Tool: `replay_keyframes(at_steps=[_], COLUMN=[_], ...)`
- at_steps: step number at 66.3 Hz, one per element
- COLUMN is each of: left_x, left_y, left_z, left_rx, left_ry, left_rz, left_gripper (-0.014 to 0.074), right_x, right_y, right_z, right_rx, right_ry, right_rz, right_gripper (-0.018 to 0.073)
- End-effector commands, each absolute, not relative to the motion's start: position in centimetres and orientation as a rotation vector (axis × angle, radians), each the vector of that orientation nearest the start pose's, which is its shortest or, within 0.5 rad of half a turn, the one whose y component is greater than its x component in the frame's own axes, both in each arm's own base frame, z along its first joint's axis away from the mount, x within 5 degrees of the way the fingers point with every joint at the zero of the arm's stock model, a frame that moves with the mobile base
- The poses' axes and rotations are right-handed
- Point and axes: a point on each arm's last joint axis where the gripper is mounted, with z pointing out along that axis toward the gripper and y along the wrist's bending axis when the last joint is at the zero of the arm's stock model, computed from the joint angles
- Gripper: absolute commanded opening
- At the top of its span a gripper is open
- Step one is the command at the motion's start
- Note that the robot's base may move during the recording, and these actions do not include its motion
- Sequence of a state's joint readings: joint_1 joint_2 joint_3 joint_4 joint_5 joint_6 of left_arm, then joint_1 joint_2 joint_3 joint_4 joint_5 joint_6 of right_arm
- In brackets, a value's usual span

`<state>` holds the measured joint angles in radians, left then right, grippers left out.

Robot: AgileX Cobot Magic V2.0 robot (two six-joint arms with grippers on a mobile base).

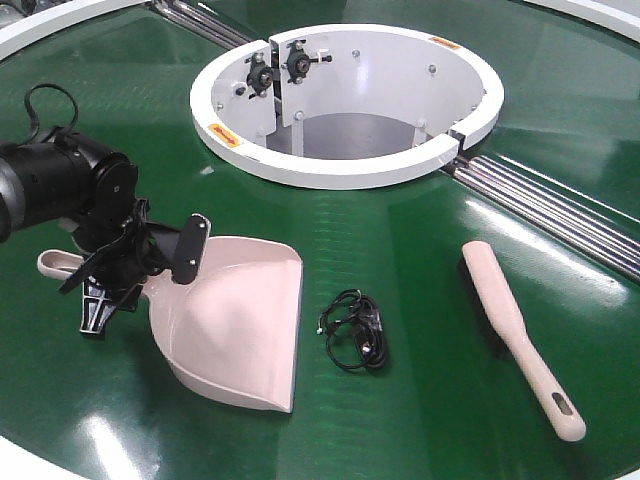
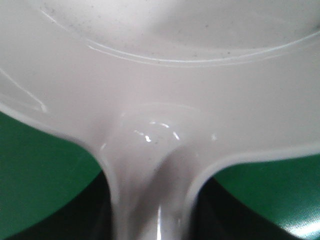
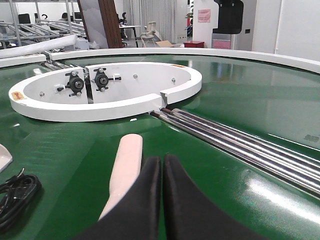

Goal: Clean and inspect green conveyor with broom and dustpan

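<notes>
The beige-pink dustpan (image 1: 235,320) lies on the green conveyor (image 1: 420,410) at left, mouth toward the right. My left gripper (image 1: 140,280) is shut on its handle neck; in the left wrist view the dark fingers (image 2: 75,210) press both sides of the dustpan (image 2: 160,75) handle, with my left gripper (image 2: 156,175) centred on it. The beige broom (image 1: 515,325) lies flat at right, handle toward the front. My right gripper (image 3: 161,159) is shut and empty, hovering just right of the broom (image 3: 125,165). It is out of the front view.
A tangled black cable (image 1: 357,330) lies on the belt between dustpan and broom, also in the right wrist view as the cable (image 3: 17,192). The white ring hub (image 1: 340,175) stands behind. Steel rollers (image 1: 560,210) run from the hub to the right.
</notes>
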<state>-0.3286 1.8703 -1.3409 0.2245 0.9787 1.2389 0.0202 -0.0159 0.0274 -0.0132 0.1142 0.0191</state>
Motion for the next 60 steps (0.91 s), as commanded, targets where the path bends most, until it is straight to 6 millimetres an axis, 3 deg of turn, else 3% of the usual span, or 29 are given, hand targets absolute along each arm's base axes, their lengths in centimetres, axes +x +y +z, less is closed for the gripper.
replay_keyframes(at_steps=[1, 60], left_x=[35.44, 35.44], left_y=[-10.95, -10.95], left_z=[22.78, 22.78], left_rx=[-2.416, -2.416], left_ry=[-2.118, -2.118], left_rz=[-0.439, -0.439], left_gripper=[-0.0008, -0.0008], right_x=[5.63, 5.6], right_y=[0.09, 0.1], right_z=[19.5, 20.06], right_rx=[-0.016, -0.012], right_ry=[1.542, 1.485], right_rz=[0.009, 0.014], right_gripper=[-0.001, -0.001])
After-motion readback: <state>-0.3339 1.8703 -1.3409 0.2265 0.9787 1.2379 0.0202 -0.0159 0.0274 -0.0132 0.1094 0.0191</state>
